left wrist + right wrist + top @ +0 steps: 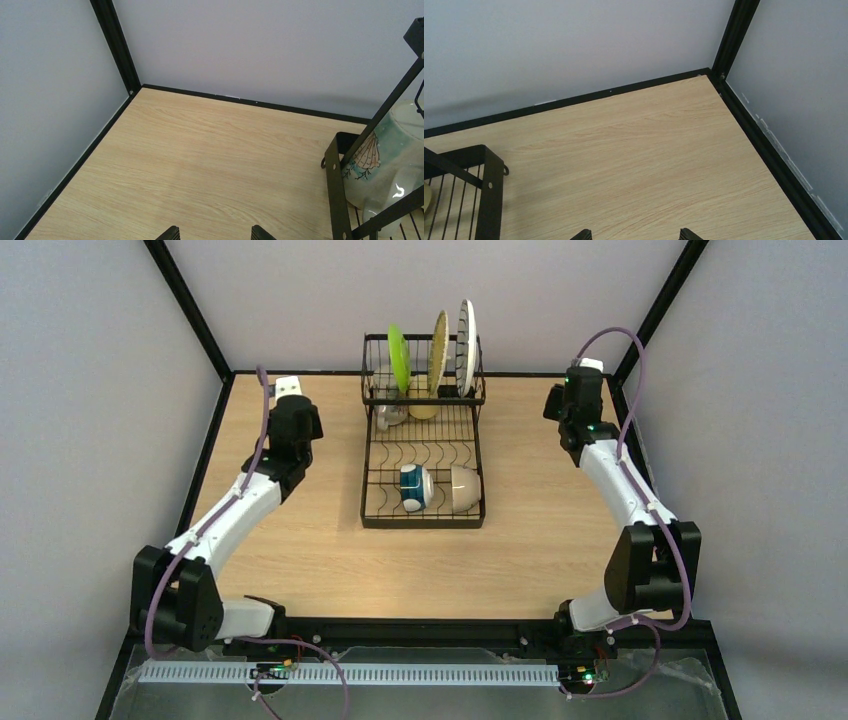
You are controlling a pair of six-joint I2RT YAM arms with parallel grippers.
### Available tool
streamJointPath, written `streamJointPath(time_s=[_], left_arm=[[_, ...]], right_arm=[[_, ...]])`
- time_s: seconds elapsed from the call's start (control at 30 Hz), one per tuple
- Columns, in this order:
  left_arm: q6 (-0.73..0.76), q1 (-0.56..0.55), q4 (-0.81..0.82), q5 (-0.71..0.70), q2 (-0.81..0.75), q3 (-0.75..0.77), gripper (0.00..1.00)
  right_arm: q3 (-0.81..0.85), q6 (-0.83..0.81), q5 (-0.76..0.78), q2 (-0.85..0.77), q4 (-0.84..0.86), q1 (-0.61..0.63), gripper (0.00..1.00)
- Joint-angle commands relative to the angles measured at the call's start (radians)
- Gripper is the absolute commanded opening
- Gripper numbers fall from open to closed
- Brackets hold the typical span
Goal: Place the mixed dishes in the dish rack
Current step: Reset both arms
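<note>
On the table (300, 550), centred and toward its far edge, stands the rack (423, 455). Raised far end: left plate (398, 358), middle plate (438, 340) and right plate (466, 335) on edge side by side, left mug (391, 413) and right mug (424, 405) just below them. Near end: left bowl (414, 488) and right bowl (464, 489) on their sides, side by side.

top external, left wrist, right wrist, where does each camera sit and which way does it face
Top external: above and behind the bases, looking down over the light wooden table at the black wire dish rack; left arm and right arm show.
Left wrist: on the left arm, facing the far-left corner; open left gripper at bottom edge.
Right wrist: on the right arm, facing the far-right corner; open right gripper at bottom edge.
Shared: all three catch the rack.
</note>
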Motion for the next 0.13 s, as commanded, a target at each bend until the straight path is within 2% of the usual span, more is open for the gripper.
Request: streamJointPath(time_s=[0.0,0.1], left_arm=[[0.001,-0.005,0.041,-0.025,0.014,-0.012,0.81],[-0.002,-0.004,0.039,-0.031,0.013,-0.012,0.82]], right_arm=[[0.001,-0.009,-0.005,-0.002,0.039,0.001,0.99],[-0.008,-0.006,-0.007,-0.014,0.054,0.002,1.0]])
